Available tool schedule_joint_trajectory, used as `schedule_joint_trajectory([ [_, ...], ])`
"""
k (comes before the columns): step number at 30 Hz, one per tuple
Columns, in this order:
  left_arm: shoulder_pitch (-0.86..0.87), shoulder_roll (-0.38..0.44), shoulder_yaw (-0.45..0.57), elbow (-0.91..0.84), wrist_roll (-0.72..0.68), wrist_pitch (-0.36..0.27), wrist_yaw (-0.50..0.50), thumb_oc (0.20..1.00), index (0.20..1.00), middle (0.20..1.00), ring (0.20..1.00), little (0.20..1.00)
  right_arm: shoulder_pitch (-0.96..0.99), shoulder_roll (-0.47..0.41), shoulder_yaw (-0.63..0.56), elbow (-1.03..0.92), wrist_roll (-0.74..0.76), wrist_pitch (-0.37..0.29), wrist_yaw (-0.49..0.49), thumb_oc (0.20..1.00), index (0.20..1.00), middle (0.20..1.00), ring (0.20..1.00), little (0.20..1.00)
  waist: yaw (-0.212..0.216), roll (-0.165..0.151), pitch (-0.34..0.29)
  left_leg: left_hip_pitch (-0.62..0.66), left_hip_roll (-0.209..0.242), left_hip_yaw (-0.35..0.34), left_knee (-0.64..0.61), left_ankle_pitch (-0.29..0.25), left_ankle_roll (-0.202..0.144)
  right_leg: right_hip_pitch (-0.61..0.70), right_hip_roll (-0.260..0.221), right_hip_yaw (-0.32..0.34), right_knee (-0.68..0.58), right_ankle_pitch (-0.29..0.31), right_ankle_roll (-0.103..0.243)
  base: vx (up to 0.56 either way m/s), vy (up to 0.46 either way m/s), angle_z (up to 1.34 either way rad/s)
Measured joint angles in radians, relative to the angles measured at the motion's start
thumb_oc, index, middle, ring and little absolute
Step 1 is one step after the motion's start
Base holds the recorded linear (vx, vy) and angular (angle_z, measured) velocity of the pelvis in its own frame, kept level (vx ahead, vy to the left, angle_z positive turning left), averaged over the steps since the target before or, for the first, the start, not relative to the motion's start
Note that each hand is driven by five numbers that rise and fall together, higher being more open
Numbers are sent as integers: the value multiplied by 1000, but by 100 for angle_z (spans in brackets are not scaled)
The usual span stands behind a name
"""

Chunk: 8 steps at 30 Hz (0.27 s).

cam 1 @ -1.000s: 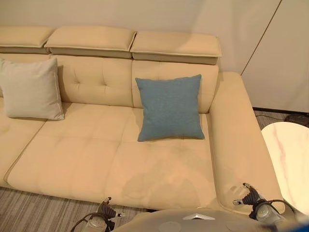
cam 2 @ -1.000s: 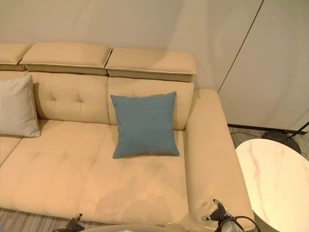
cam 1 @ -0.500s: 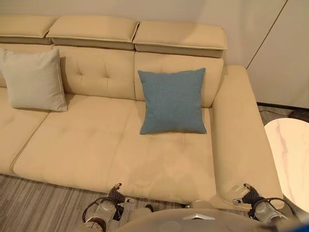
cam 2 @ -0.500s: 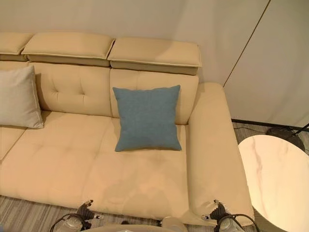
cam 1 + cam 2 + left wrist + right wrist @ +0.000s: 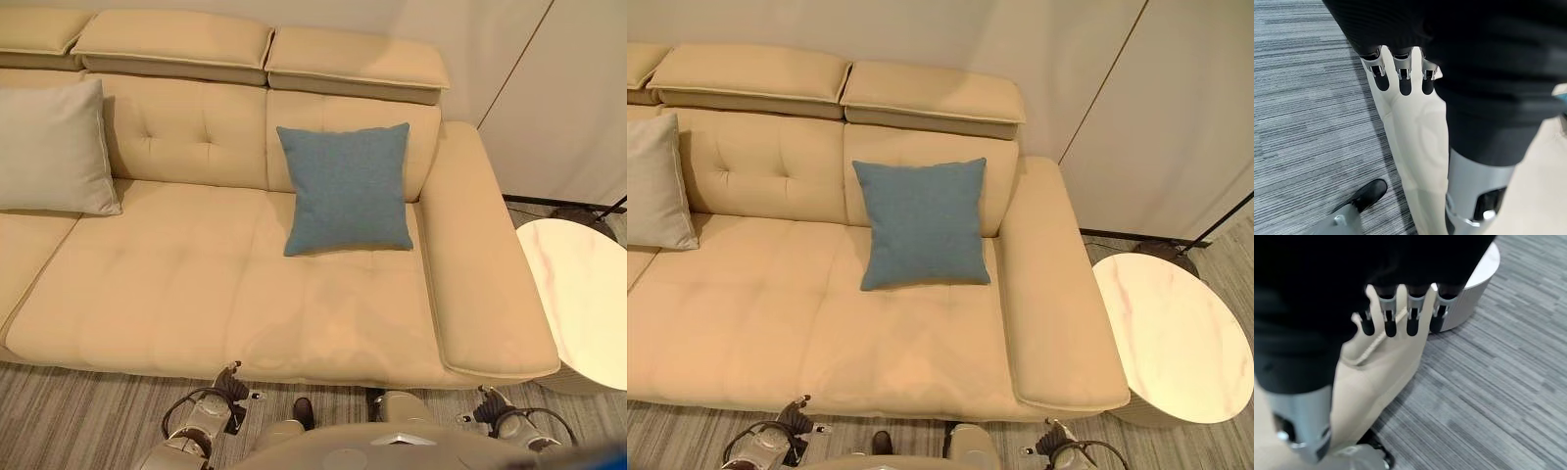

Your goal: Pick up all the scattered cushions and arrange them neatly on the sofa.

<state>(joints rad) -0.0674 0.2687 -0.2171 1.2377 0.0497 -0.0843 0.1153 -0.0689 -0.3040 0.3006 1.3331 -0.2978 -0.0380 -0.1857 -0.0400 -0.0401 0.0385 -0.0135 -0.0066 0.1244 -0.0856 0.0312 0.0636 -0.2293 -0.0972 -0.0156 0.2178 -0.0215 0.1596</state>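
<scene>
A blue cushion (image 5: pixel 346 188) leans upright against the backrest at the right end of the cream sofa (image 5: pixel 196 294). At the sofa's left, a light grey cushion (image 5: pixel 51 149) also stands against the backrest. My left hand (image 5: pixel 1404 84) hangs low over the carpet with its fingers straight and nothing in them. My right hand (image 5: pixel 1412 322) hangs the same way by the sofa's front right corner, open and holding nothing. Both hands are well short of the cushions.
A round white marble-look side table (image 5: pixel 1171 333) stands just right of the sofa's armrest (image 5: pixel 475 264). Grey striped carpet (image 5: pixel 78 421) runs along the sofa's front edge. A pale wall with a panel seam rises behind.
The whole picture has shifted: the camera has drawn back, so the sofa's front edge, the carpet and the side table show more. The cushions have not moved on the sofa.
</scene>
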Motion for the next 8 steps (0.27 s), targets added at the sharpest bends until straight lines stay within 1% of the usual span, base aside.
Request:
schedule_joint_trajectory([
  [1, 8, -3, 2, 0, 0, 0, 0, 1000, 1000, 1000, 1000, 1000, -1, 0, 0, -11, 1, 0, 4, 1000, 1000, 1000, 1000, 1000, 10, 8, -6, 2, 9, -2, -4, 1, -8, 26, -7, -3, -19, -15, -13, 80, -122, 8],
  [2, 17, -1, 5, 2, 0, 2, 0, 1000, 1000, 1000, 1000, 1000, -1, -1, -1, -20, 1, -1, 5, 1000, 1000, 1000, 1000, 1000, 12, 1, -14, 5, 9, -3, -8, -5, -23, 50, -9, -10, -76, -29, -27, 42, -73, 2],
  [3, 31, -17, 6, 3, 0, 4, -1, 1000, 1000, 1000, 1000, 1000, -1, -14, -5, -21, 1, -1, 5, 1000, 1000, 1000, 1000, 1000, 7, 35, -35, 1, 29, -23, -12, -7, -40, 95, 15, -25, -170, 9, -64, 29, -64, 10],
  [4, 38, -29, 3, 2, 0, 4, -1, 1000, 1000, 1000, 1000, 1000, -1, -25, -5, -18, 1, 1, 5, 1000, 1000, 1000, 1000, 1000, 9, 57, -49, 3, 46, -27, -7, -3, -53, 133, 35, -28, -243, 43, -75, 37, -85, 6],
  [5, 43, -26, 5, 1, 0, 4, -1, 1000, 1000, 1000, 1000, 1000, -2, -31, -5, -22, 1, 0, 5, 1000, 1000, 1000, 1000, 1000, 8, 72, -65, 9, 62, -27, -7, -5, -70, 173, 53, -29, -308, 75, -89, 37, -62, -4],
  [8, 32, -24, 7, -4, 0, 4, -3, 1000, 1000, 1000, 1000, 1000, 3, -42, -5, -23, 1, 1, 5, 1000, 1000, 1000, 1000, 1000, 2, 74, -81, 17, 83, -34, -6, -2, -98, 189, 80, -40, -316, 76, -107, 20, -24, 1],
])
